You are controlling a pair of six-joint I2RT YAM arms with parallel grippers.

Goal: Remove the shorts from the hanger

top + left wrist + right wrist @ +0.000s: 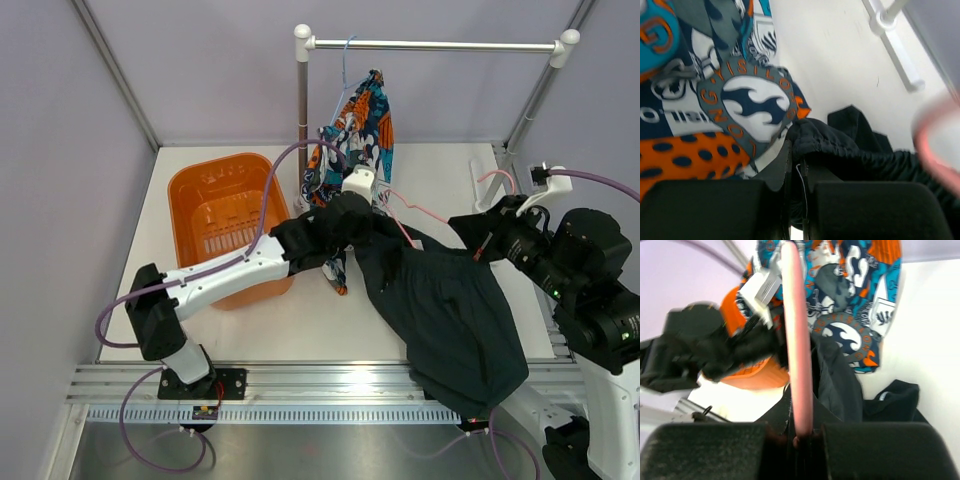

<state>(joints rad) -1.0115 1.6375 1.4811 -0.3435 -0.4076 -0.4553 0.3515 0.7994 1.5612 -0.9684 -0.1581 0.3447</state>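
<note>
1. Two pincers are gripping: your left gripper (796,160) is pinching the black shorts (450,300) by the edge.
2. Your right gripper (802,432) is squeezing the pink hanger (792,340).
3. The shorts are held up off the table (300,330), between your two arms.

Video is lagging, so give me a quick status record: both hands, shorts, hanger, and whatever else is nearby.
left hand: shut on the waistband of the shorts
right hand: shut on the hanger
shorts: black, spread between the two hands, hanging above the near edge of the table
hanger: pink, off the rail; cannot tell if it is free of the shorts
patterned garment: hanging from the rail
basket: orange, on the table left of the shorts
</note>
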